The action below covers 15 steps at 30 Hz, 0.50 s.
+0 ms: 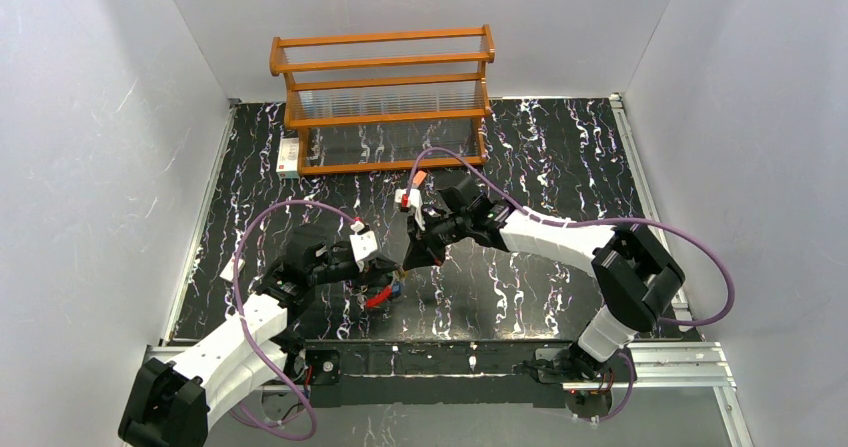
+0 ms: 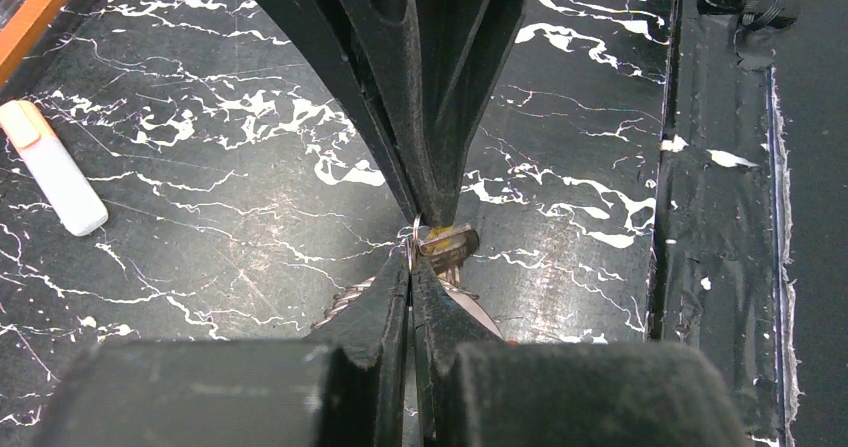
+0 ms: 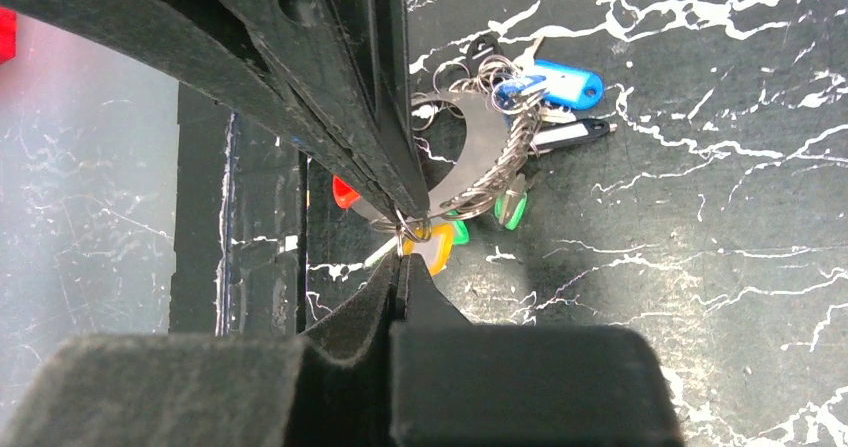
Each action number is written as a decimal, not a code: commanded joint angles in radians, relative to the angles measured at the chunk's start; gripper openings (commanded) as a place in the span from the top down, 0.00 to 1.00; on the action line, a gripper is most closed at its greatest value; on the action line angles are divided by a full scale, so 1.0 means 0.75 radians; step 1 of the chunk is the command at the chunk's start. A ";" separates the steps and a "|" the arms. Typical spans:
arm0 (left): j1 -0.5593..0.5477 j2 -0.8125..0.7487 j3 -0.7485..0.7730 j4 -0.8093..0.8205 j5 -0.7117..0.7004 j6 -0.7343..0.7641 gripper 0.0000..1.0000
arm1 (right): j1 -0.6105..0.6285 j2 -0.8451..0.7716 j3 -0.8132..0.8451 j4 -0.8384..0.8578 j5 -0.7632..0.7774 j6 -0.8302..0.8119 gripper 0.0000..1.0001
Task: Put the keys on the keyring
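The keys hang bunched above the black mat under both grippers [image 1: 385,292]. In the right wrist view I see a blue key [image 3: 560,87], green keys [image 3: 510,209] and a yellow key [image 3: 435,252] hanging on the silver keyring [image 3: 478,157], and a red key tag shows behind. My left gripper [image 2: 412,259] and right gripper [image 3: 403,259] meet tip to tip. Both are shut on a thin small wire ring [image 3: 415,229] at the yellow key [image 2: 450,242]. Part of the bunch is hidden behind the fingers.
A wooden rack [image 1: 385,97] stands at the back of the mat. A small white tag [image 1: 288,154] lies to its left. A white stick with an orange cap [image 2: 50,167] lies on the mat. A metal rail [image 1: 480,357] runs along the near edge.
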 commanded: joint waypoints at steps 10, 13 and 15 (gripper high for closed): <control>-0.002 -0.028 0.037 0.010 0.048 0.007 1.00 | 0.008 -0.003 0.065 -0.079 0.161 -0.033 0.99; -0.002 -0.028 0.038 0.010 0.042 0.003 1.00 | 0.019 0.002 0.060 -0.098 0.202 -0.051 0.99; -0.002 -0.026 0.041 0.014 0.039 -0.009 1.00 | 0.025 0.005 0.053 -0.105 0.224 -0.059 0.99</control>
